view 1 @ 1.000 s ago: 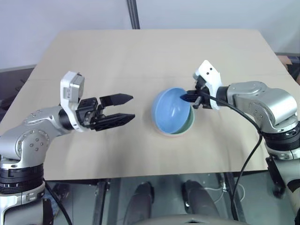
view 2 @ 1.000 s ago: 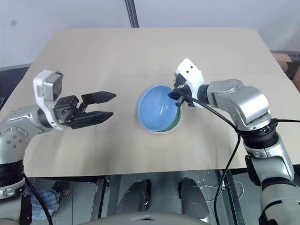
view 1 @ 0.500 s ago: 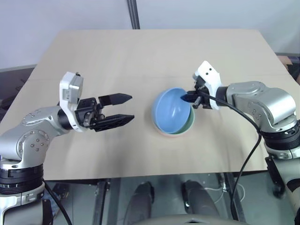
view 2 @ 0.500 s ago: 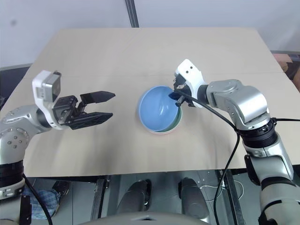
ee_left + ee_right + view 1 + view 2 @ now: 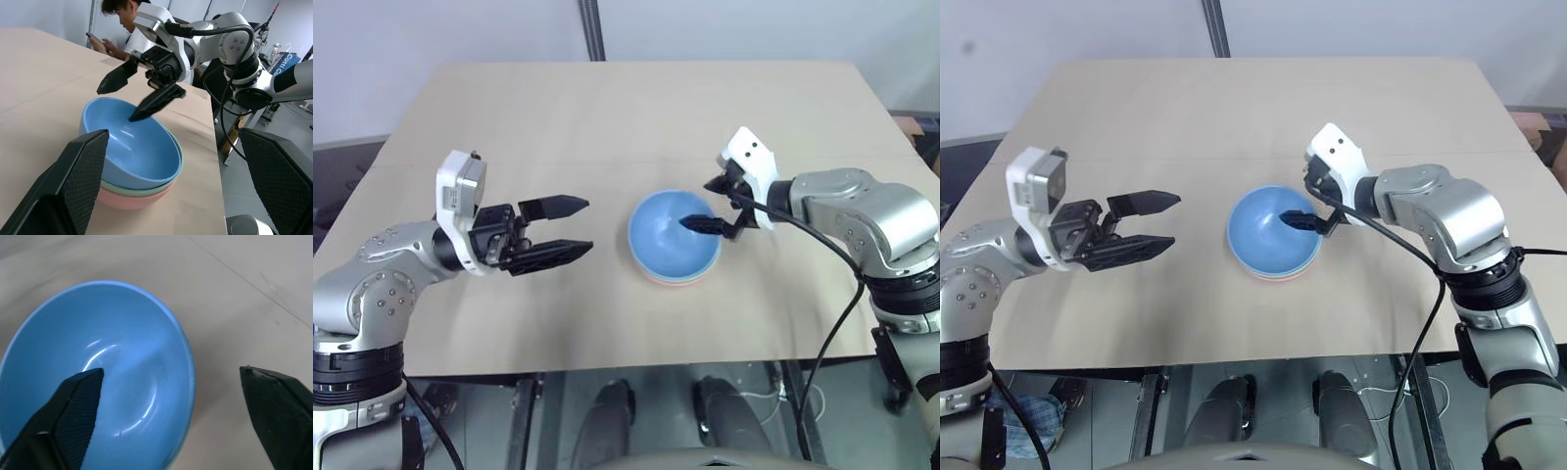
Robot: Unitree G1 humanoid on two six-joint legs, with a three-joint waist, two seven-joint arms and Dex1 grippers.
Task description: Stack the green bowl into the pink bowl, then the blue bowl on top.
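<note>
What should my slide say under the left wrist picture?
Blue bowl stacked on green and pink bowls, right tool open above it.

A: State of stack?
B: Blue bowl [image 5: 1268, 235] sits tilted in the others; thin green rim [image 5: 1285, 277] and pink rim [image 5: 1263, 277] show beneath.
A: Grippers?
B: Right gripper [image 5: 1304, 206] spread wide, one finger inside the bowl. Left gripper [image 5: 1167, 218] spread, well apart above the table [image 5: 1263, 108].
</note>
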